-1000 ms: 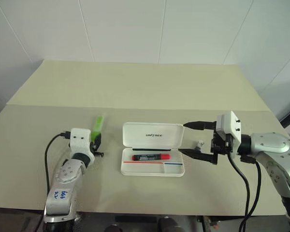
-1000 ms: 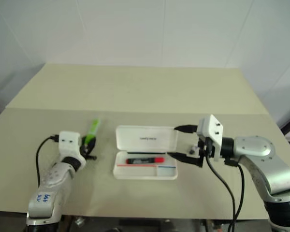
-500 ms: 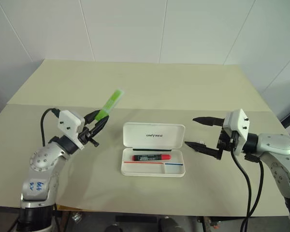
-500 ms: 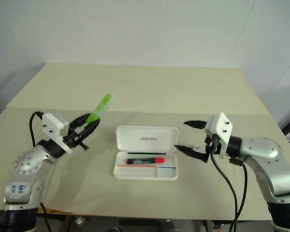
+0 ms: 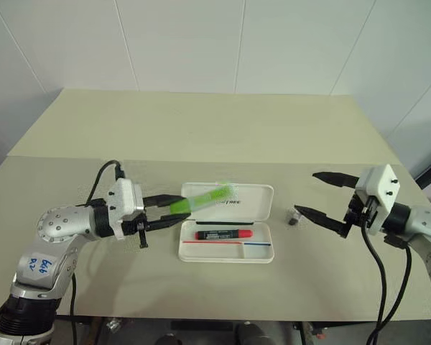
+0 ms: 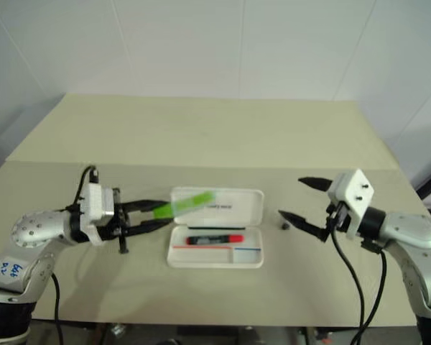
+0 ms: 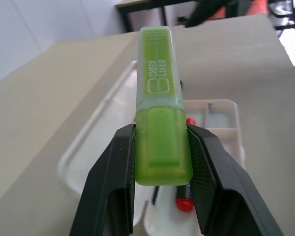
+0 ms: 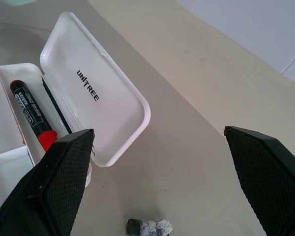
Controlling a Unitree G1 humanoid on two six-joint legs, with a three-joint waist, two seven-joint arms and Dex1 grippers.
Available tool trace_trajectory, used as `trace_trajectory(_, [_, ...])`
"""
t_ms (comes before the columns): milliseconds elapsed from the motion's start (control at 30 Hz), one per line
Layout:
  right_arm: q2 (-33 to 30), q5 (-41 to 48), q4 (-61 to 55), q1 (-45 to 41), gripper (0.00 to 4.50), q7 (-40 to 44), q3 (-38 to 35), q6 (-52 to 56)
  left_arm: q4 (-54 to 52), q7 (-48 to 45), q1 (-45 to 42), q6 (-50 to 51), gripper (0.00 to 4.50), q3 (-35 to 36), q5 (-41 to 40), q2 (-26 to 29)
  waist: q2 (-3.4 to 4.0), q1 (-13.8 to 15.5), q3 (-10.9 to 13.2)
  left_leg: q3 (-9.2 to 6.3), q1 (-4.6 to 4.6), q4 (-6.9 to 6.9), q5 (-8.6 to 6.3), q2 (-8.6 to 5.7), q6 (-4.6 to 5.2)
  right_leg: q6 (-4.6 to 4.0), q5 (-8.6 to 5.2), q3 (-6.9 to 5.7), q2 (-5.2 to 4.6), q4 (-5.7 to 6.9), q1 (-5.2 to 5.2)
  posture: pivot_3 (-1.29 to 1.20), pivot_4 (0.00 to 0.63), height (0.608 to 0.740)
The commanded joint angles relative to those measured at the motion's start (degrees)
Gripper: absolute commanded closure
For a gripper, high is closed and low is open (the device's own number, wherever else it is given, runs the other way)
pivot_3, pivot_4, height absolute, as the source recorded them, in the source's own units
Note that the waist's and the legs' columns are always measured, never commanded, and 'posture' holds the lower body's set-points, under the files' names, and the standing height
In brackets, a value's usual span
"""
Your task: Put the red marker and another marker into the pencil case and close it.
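The white pencil case (image 5: 262, 251) lies open mid-table, its lid (image 5: 251, 203) tipped back with "UNITREE" print. Inside its tray rests the red marker (image 5: 224, 234) with a black label. My left gripper (image 5: 174, 212) points level toward the right and is shut on the lime-green marker (image 5: 205, 198), which sticks out over the case's left part above the lid. In the left wrist view the green marker (image 7: 159, 129) sits clamped between both black fingers (image 7: 113, 182). My right gripper (image 5: 317, 194) stands wide open to the right of the case, nothing between its fingers.
A small grey-white cap-like bit (image 5: 296, 215) lies on the table between the case and my right gripper, also seen as the small bit (image 8: 148, 227) in the right wrist view. The beige table (image 5: 201, 129) stretches back to a white wall.
My left arm swung the green marker from beside the case's left, up and round, so it now points right over the case. The right gripper drew away to the right, still open.
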Motion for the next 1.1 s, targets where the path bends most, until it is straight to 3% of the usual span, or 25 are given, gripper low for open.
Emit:
trace_trajectory(33, [-0.81,1.28,-5.01,2.35,0.0,-2.13,-3.89,1.49,0.12,-5.49,-1.49,-2.36,3.39,-2.8,0.05,1.38,0.0,0.01,0.0,0.0,0.0,-0.02,0.0,0.0,0.0,-0.01,0.0,0.0,0.01,0.0,0.0,0.0,0.15,0.74])
trace_trajectory(467, [0.43,4.33,-15.54,9.43,0.0,-8.41,-7.6,7.24,12.59,-11.79,-7.74,-5.01,3.39,-13.53,7.4,-1.49,0.0,0.09,0.0,-0.03,0.0,0.04,0.01,0.0,0.02,-0.01,-0.01,0.0,0.04,0.06,-0.01,0.0,0.15,0.74])
trace_trajectory(1100, [1.62,6.25,-19.91,12.95,0.0,-13.47,-8.6,8.71,15.86,-10.28,-9.81,-4.5,3.39,-16.03,13.63,-2.76,0.0,0.17,0.0,-0.03,-0.01,0.04,0.01,0.0,0.03,-0.02,-0.02,0.01,0.03,0.1,-0.02,0.0,0.15,0.74])
